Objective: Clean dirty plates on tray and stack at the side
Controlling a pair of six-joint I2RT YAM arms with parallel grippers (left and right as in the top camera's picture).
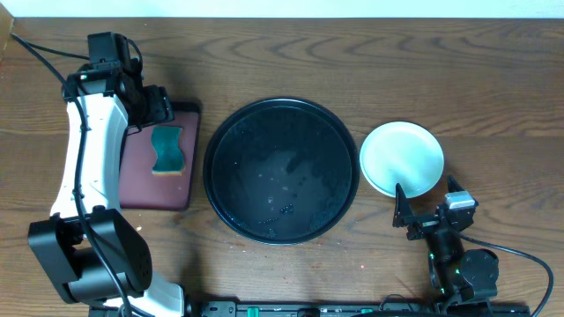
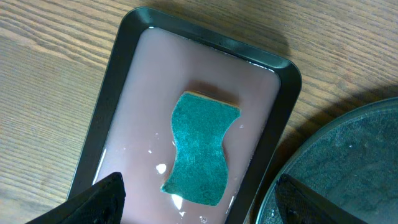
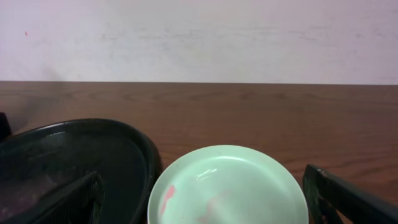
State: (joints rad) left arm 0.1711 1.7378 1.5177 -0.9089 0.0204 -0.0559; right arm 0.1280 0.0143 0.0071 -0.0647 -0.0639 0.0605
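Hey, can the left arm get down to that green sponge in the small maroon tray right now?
Probably yes. The left gripper hangs open right over the sponge, which lies alone in the wet maroon tray, nothing covering it.

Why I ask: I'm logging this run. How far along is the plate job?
So far: the black tray holds only droplets; an aqua plate sits beside it. In hand: nothing; the left gripper hangs open over the sponge, the right gripper open by the plate. Left: a pink smear shows on that plate; plates beneath it cannot be told.
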